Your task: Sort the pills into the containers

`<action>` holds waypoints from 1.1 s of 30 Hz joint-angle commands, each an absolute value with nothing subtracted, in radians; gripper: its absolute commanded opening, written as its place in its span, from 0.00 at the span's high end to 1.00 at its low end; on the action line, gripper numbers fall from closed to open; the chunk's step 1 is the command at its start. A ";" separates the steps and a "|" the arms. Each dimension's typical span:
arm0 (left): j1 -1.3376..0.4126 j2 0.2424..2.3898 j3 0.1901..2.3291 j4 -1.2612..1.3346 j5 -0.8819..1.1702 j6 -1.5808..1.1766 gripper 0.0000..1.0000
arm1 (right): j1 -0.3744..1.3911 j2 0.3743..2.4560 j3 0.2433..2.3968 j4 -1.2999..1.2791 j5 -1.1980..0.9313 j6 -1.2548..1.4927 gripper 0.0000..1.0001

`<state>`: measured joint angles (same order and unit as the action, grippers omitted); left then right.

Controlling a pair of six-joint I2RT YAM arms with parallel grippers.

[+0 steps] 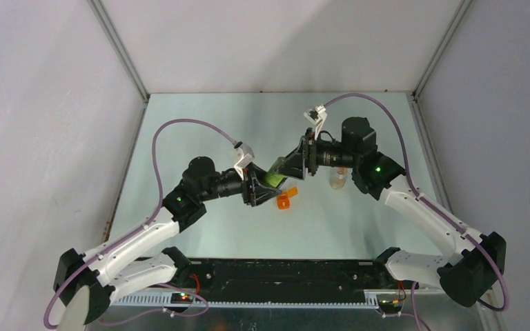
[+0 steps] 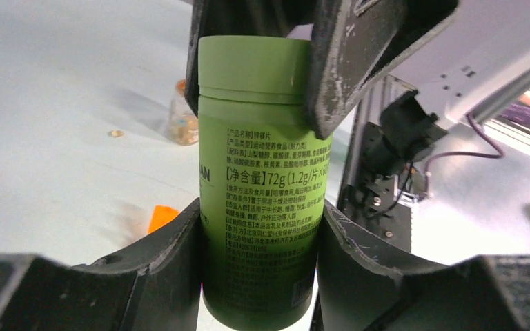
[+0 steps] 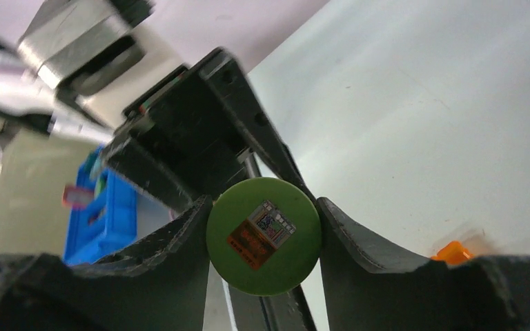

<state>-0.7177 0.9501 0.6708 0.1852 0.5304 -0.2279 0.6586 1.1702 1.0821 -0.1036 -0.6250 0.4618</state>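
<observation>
Green bottle [image 2: 262, 200] is up off the table [image 1: 214, 124], held slanted between the two claws.

Left claw [image 2: 259, 207] is part-way closed round the labelled body, both jaws flush against it. I take this as the anchoring grip.

Right claw [image 3: 263, 201] is closed on the cap [image 3: 262, 234], a jaw pressed to each side.

Reading: one arm braces while the other is set to twist the cap off, so pills can go in.

Orange box [image 1: 286, 200] lies on the table just beside the bottle, on the near side. Vial [image 1: 338, 178] stands upright on the bottle's cap side, apart from it.

Small yellow speck [image 2: 116, 133] on the table, farther out from the bottle. It is possibly a loose pill, but too small to tell.
</observation>
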 commanded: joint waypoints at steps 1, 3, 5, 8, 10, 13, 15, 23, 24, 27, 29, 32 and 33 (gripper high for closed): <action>-0.715 0.957 0.724 0.322 0.710 -0.269 1.00 | 0.619 1.153 1.086 0.015 -1.155 0.241 1.00; -0.716 0.966 0.728 0.342 0.753 -0.274 1.00 | 0.612 1.144 1.086 0.050 -1.219 0.209 1.00; -0.716 0.974 0.737 0.334 0.747 -0.274 1.00 | 0.612 1.129 1.086 0.083 -1.001 0.243 0.66; -0.716 0.970 0.747 0.302 0.641 -0.263 1.00 | 0.611 1.115 1.093 0.058 -0.651 0.400 0.10; -0.716 0.967 0.747 0.295 0.556 -0.264 1.00 | 0.617 1.107 1.093 -0.001 -0.431 0.507 0.04; -0.718 0.963 0.740 0.307 0.443 -0.273 1.00 | 0.694 1.084 1.092 -0.093 -0.160 0.627 0.07; -0.717 0.963 0.729 0.331 0.420 -0.284 1.00 | 0.750 1.077 1.092 -0.121 -0.030 0.699 0.15; -0.719 0.966 0.716 0.366 0.396 -0.317 1.00 | 0.859 1.071 1.091 -0.121 0.151 0.769 0.38; -0.719 0.966 0.713 0.368 0.396 -0.320 1.00 | 0.860 1.070 1.091 -0.119 0.151 0.770 0.45; -0.719 0.966 0.707 0.372 0.400 -0.328 1.00 | 0.860 1.066 1.090 -0.099 0.135 0.760 0.46; -0.719 0.966 0.703 0.372 0.403 -0.331 1.00 | 0.857 1.066 1.091 -0.086 0.114 0.747 0.32; -0.719 0.966 0.696 0.372 0.409 -0.332 1.00 | 0.848 1.069 1.084 -0.055 0.082 0.740 0.20; -0.718 0.967 0.695 0.372 0.410 -0.332 1.00 | 0.838 1.071 1.081 -0.048 0.076 0.741 0.19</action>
<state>-0.7158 0.9771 0.6994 0.2932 0.4129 -0.3176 0.8570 1.0924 1.0775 -0.1188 0.0650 0.7433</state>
